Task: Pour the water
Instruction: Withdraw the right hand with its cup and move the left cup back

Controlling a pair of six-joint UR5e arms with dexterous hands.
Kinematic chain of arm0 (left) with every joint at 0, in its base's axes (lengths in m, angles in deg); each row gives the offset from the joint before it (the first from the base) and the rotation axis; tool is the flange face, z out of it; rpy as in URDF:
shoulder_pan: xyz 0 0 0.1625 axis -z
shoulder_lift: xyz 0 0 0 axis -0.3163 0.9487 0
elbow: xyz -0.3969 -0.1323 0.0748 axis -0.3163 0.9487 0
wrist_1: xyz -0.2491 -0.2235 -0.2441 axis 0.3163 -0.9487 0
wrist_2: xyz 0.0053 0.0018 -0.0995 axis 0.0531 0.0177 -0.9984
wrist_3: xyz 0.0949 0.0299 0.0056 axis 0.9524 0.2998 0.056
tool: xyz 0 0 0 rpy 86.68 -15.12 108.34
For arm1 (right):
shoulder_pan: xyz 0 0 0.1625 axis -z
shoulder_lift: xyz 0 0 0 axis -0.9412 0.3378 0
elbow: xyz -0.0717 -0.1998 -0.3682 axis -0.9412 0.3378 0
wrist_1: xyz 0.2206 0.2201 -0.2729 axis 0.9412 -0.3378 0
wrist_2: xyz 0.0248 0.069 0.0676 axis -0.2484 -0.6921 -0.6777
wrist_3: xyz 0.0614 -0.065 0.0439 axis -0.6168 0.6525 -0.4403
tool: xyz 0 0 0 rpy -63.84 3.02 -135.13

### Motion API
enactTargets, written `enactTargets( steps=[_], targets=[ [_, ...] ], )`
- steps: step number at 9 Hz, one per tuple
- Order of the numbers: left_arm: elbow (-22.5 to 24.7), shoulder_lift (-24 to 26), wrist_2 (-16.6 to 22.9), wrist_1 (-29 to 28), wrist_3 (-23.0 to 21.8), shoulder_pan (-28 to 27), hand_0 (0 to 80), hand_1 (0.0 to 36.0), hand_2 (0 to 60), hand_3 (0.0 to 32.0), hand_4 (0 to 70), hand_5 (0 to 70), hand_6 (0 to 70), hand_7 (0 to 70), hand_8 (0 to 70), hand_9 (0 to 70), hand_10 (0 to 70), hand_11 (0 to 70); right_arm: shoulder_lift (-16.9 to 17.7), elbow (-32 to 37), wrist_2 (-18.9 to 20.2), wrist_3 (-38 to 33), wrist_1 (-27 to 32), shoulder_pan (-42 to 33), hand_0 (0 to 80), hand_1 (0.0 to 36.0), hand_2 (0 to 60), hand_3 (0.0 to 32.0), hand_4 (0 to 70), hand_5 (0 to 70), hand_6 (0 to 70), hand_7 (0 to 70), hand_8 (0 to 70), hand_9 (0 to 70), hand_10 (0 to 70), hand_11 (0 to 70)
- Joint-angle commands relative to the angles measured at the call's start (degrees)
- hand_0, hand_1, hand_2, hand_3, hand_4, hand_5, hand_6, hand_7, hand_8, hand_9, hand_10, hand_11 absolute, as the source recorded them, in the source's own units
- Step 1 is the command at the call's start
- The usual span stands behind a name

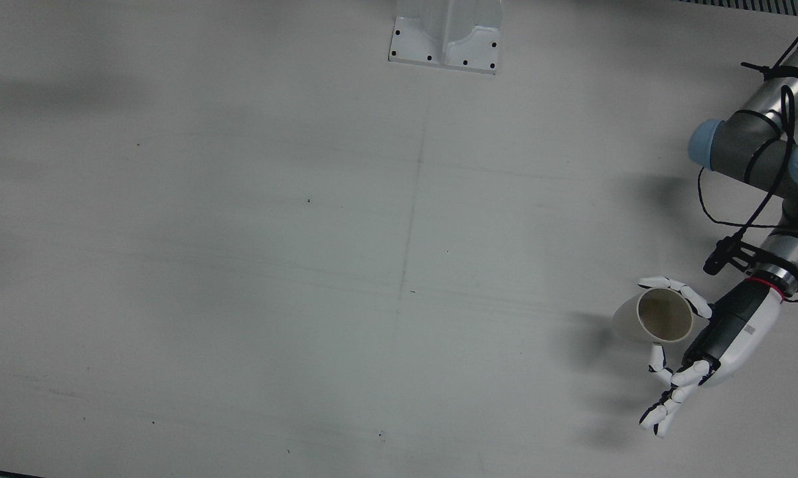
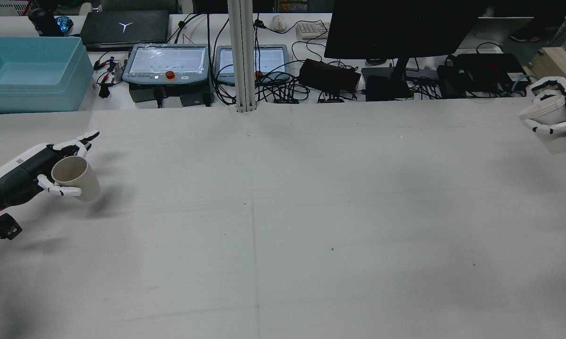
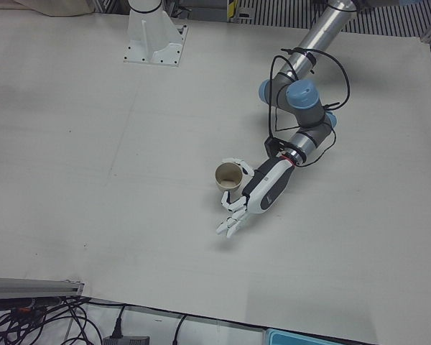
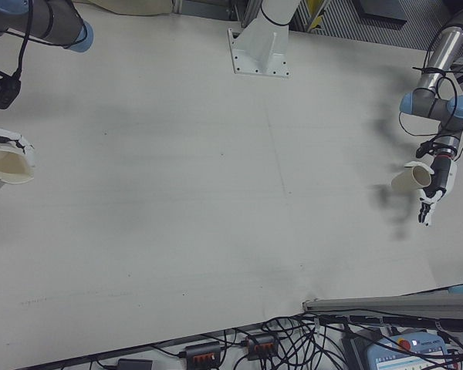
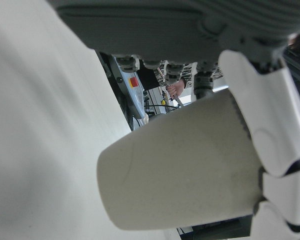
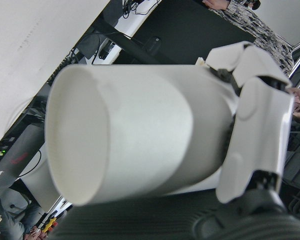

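Note:
My left hand (image 1: 724, 332) is shut on a beige paper cup (image 1: 658, 315), held above the white table (image 1: 306, 265) well in from its edges and tilted with the mouth up. Some of its fingers (image 1: 661, 408) stick out straight, off the cup. The same cup (image 2: 78, 179) and left hand (image 2: 24, 176) appear at the left of the rear view. At the far right there, my right hand (image 2: 561, 126) is shut on a white paper cup (image 2: 551, 115), which leans and is lifted off the table. The hand views show each cup (image 5: 190, 170) (image 6: 140, 145) close up. I see nothing inside the beige cup.
A white pedestal base (image 1: 445, 40) is bolted at the table's robot side. Beyond the far edge are a teal bin (image 2: 28, 66), two teach pendants (image 2: 167, 63), a metal post (image 2: 243, 56), a dark monitor (image 2: 396, 28) and cables.

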Motion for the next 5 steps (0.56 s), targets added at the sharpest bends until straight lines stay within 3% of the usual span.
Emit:
enactTargets(
  steps=[1,3,5],
  targets=[
    [-2.1,-0.9,-0.1,-2.4,0.2,0.4,48.0,28.8,60.0,0.0,35.6,70.0,3.5,8.5,0.0,0.3,2.4,4.8,-3.2,17.5,-0.4,-0.6,16.1,0.4,61.4,31.6,46.8,0.0,0.0,48.8,45.2,47.6,44.3,58.2,68.0,70.0],
    [-4.4,-0.9,-0.1,-3.9,0.4,0.3,47.9,28.1,60.0,0.0,34.9,70.0,3.3,8.1,0.0,0.2,2.4,4.7,-9.5,28.7,-1.2,-0.3,20.9,0.7,62.0,31.4,47.3,0.0,0.0,51.5,47.9,49.4,45.6,59.7,68.3,70.0],
    [-7.1,-0.9,-0.2,-6.1,1.0,0.2,48.2,27.8,60.0,0.0,34.7,70.0,3.3,8.1,0.0,0.2,2.5,4.9,-10.0,30.1,-4.5,-0.2,22.0,2.7,62.0,31.1,45.2,0.0,0.0,50.4,46.8,48.5,46.2,59.3,67.3,70.0]
  ],
)
